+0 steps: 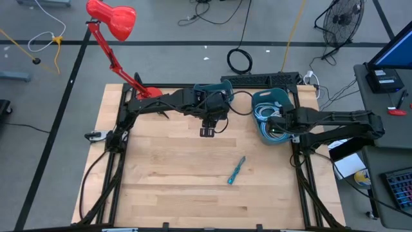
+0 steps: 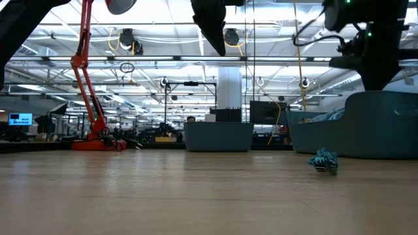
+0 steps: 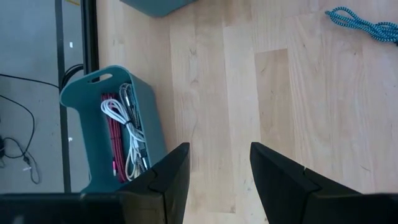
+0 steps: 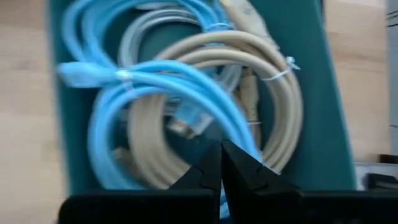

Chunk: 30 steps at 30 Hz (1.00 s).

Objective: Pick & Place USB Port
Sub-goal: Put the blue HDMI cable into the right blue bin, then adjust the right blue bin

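Observation:
A teal bin (image 1: 270, 117) at the table's far right holds coiled blue, beige and grey cables (image 4: 186, 106). One light blue plug end (image 4: 78, 73) shows among them. My right gripper (image 4: 221, 160) is shut and points down into this bin, its tips just over the coils. My left gripper (image 3: 214, 174) hangs open high over the table's middle (image 1: 207, 131), holding nothing. A second teal bin (image 3: 118, 134) at the far edge holds red and white cables. A teal braided cable (image 1: 235, 171) lies flat on the wood, nearer the front. My right gripper's shut fingertips (image 4: 211, 163) stand in front of the blue and beige coils (image 4: 155, 143), coming from above. I cannot tell whether they touch a cable, and no cable shows between them.
A red desk lamp (image 1: 112, 19) stands at the far left corner. A black keyboard lies along the far edge. Bare wood (image 1: 167, 180) spreads across the table's middle and front. Black frame rails (image 1: 299, 167) run along the sides.

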{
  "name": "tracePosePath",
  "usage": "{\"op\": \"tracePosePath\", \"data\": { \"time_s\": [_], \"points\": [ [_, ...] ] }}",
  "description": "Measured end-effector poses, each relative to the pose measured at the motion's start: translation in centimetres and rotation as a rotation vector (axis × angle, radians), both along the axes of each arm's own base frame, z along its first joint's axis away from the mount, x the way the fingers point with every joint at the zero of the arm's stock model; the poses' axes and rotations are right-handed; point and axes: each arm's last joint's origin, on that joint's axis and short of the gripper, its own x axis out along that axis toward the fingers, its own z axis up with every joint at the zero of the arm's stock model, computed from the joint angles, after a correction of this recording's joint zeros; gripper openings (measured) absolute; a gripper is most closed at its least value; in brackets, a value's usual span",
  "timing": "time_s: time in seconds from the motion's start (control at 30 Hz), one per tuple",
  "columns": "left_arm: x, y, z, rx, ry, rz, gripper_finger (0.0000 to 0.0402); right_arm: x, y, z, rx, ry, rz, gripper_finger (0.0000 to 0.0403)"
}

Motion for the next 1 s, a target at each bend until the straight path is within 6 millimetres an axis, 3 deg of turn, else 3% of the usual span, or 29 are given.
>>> {"op": "tracePosePath", "data": {
  "time_s": [0.37,0.5,0.67,1.0],
  "points": [
    [-0.1,-0.1,0.0,-0.004,0.01,0.0,0.0172,-1.4,-0.4,-4.6,-0.01,0.096,-0.094,0.0],
    [-0.2,-0.1,-0.1,-0.006,0.023,0.0,0.0172,-1.4,-0.5,-4.9,-0.014,0.092,-0.093,0.0],
    [-0.3,-0.1,-0.1,-0.008,0.029,0.0,0.0172,-1.1,-0.6,-3.4,-0.054,0.021,-0.117,0.0],
    [-0.2,-0.1,-0.1,-0.008,0.025,0.001,0.0172,0.4,-1.0,2.3,-0.146,-0.161,-0.015,0.0]
  ]
}}
